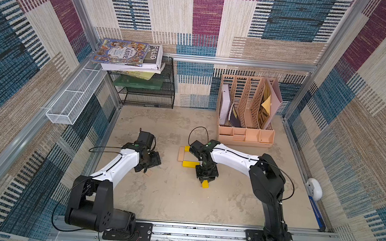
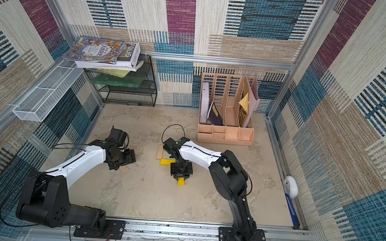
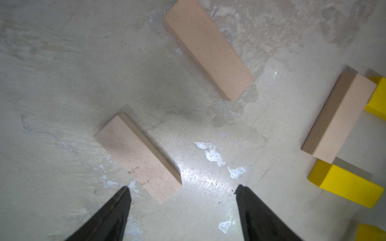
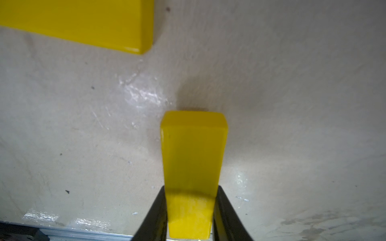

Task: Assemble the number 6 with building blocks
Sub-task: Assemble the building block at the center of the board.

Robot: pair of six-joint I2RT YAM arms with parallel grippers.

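Note:
A partly built figure lies mid-table in both top views: a pale wooden bar [image 1: 180, 154] with a yellow bar [image 1: 191, 164] at its near end and another yellow bar [image 1: 187, 148] at its far end, partly hidden by the right arm. My right gripper [image 4: 191, 187] is shut on a third yellow block [image 4: 193, 156], held just in front of that figure [image 1: 205, 184]. My left gripper [image 3: 182, 187] stands open over the table. The end of a loose wooden bar [image 3: 137, 158] lies between its fingertips. A second loose wooden bar [image 3: 208, 48] lies farther off.
A peach file organiser [image 1: 246, 136] stands at the back right, close behind the right arm. A black mesh rack [image 1: 148, 92] with books sits at the back left. A white mesh basket [image 1: 73, 95] hangs on the left wall. A white device [image 1: 314, 188] lies at the right edge.

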